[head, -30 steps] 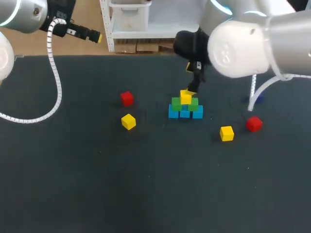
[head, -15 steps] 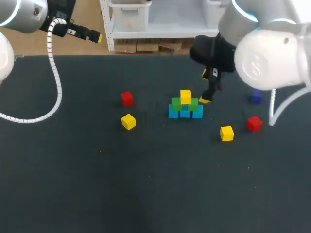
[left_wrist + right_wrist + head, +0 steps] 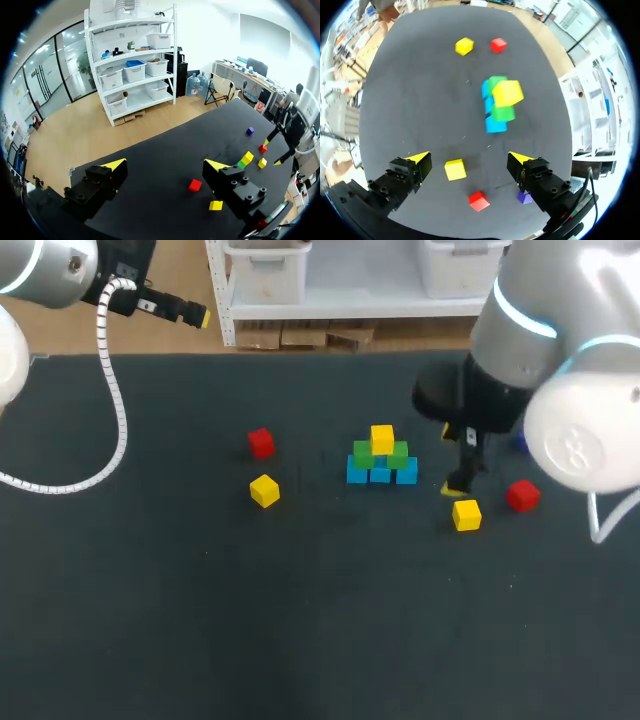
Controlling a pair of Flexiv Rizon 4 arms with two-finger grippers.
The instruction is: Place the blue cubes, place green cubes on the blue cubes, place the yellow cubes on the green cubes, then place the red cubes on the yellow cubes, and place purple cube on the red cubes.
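From the head view, three blue cubes (image 3: pixel 380 474) are sitting in a row on the tabletop (image 3: pixel 320 620). They are carrying two green cubes (image 3: pixel 363 453), with the stacked yellow cube (image 3: pixel 382 439) sitting on top of those. The right tool (image 3: pixel 455 468) is hanging just above the right-hand yellow cube (image 3: pixel 466 514), with the right-hand red cube (image 3: pixel 522 495) lying beside it. The left-hand red cube (image 3: pixel 261 442) and the left-hand yellow cube (image 3: pixel 264 490) are lying apart on the stack's other side. The left tool (image 3: pixel 190 313) is staying off the far edge.

In the left wrist view, the left tool (image 3: pixel 165 165) is standing wide open and gripping nothing, with the cubes well ahead of it.

In the right wrist view, the right tool (image 3: pixel 468 159) is spreading its fingers wide and holding nothing. The right-hand yellow cube (image 3: pixel 455 169) is lying between them, touching neither. The purple cube (image 3: pixel 524 197) is lying beside one finger.
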